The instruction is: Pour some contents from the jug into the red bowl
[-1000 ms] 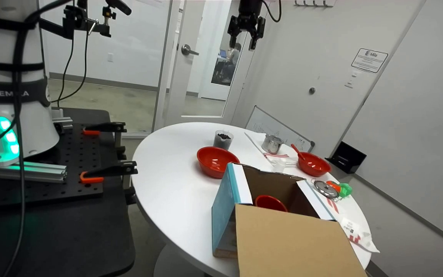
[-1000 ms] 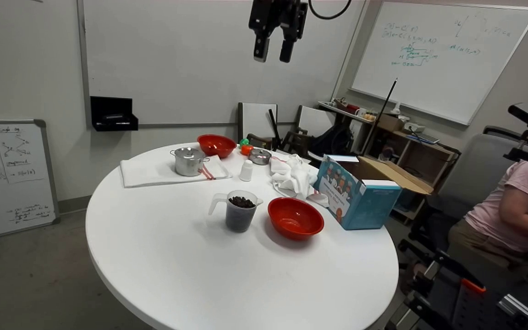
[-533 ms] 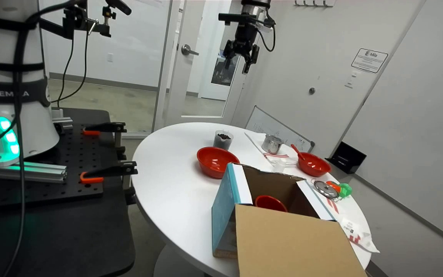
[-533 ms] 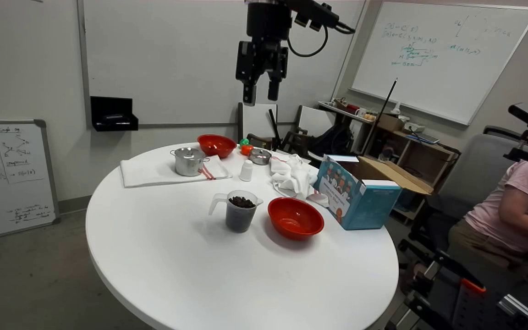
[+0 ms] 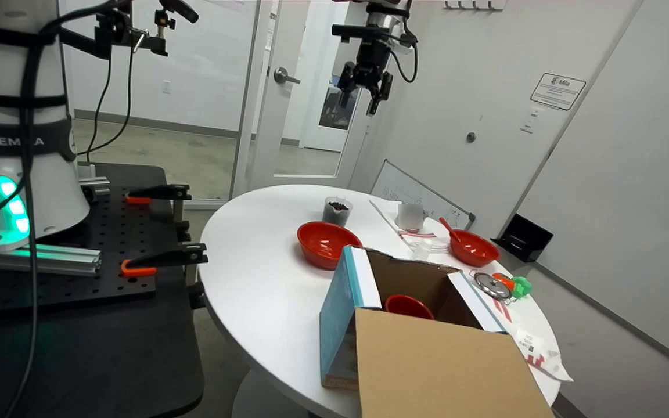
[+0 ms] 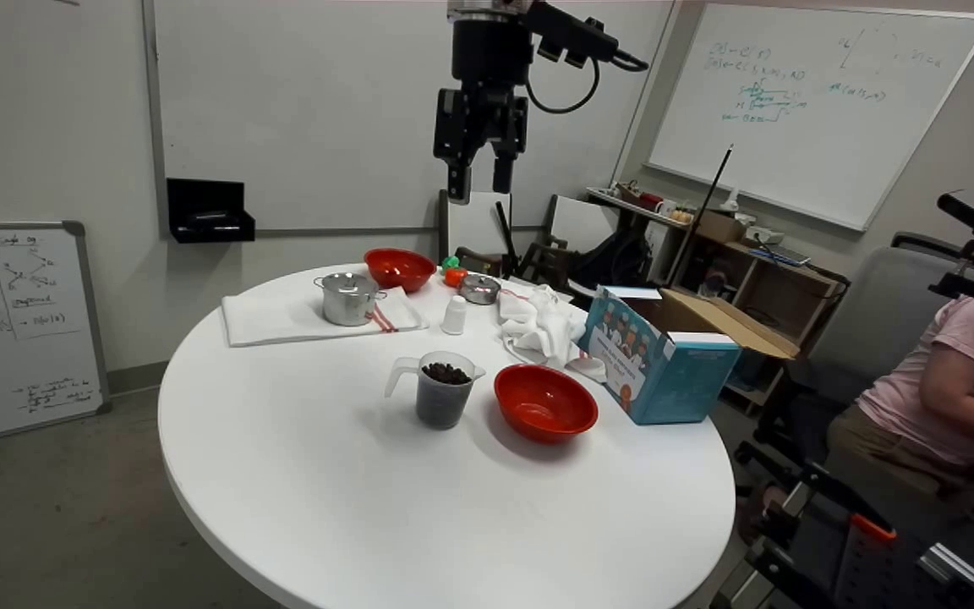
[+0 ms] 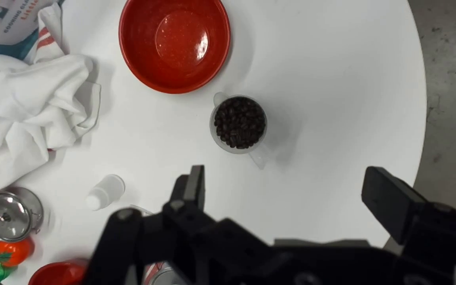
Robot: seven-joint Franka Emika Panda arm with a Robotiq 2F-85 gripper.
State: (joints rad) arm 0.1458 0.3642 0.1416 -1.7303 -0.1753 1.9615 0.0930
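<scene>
The gripper (image 6: 480,183) has come down over the last second and shifted a little sideways, most of the drop falling in the first half of that second. The wrist camera (image 6: 571,30), out of sight a second ago, now shows above it in both exterior views. The gripper hangs well above the table (image 6: 453,524), released — its fingers (image 7: 386,202) spread wide apart and clear of the jug (image 6: 442,401).

Everything on the table lies as it did. The jug, see-through and holding dark beans (image 7: 239,124), stands upright on the white top, its spout turned toward the red bowl (image 6: 545,406) and its handle away. The bowl sits just beside it, the two apart in the wrist view, its glossy inside showing from above.

Farther off — likewise where they were — are a metal pot (image 6: 348,306) on a folded white cloth (image 6: 267,326), another red bowl (image 6: 400,271), a white shaker (image 6: 454,315) and a small lidded pan (image 6: 480,290), with a tomato (image 7: 14,252) close beside the pan. A crumpled towel (image 6: 538,330) lies next to the blue box (image 6: 681,393). In an exterior view a red vessel (image 5: 409,306) shows inside the box, partly hidden by a cardboard flap (image 5: 439,366).
</scene>
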